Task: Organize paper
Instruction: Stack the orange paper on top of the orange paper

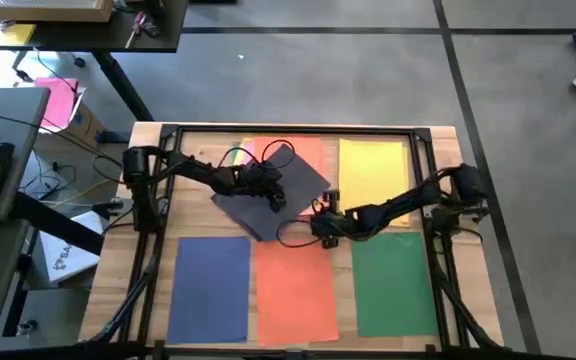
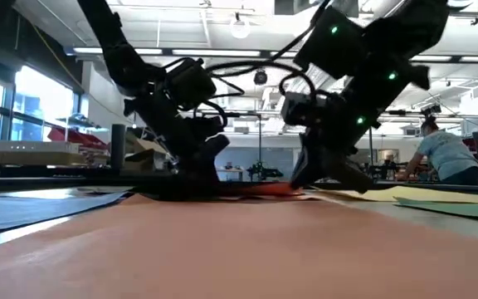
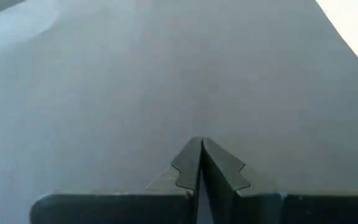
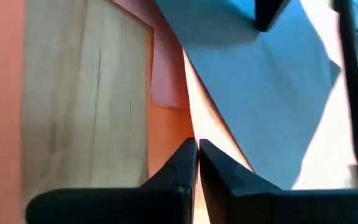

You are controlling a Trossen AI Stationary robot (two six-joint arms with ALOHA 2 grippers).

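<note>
1. Paper sheets lie on the worktop (image 1: 148,290): blue (image 1: 210,288), orange (image 1: 295,290) and green (image 1: 393,280) in the near row, yellow (image 1: 373,170) at the far right.
2. Grey sheet (image 1: 268,190) lies skewed at centre, overlapping a pink sheet (image 1: 258,148).
3. Left end effector (image 1: 274,197) rests on the grey sheet, fingers clenched.
4. Right end effector (image 1: 320,224) sits at the grey sheet's edge, fingers clenched, holding another sheet's edge.
</note>
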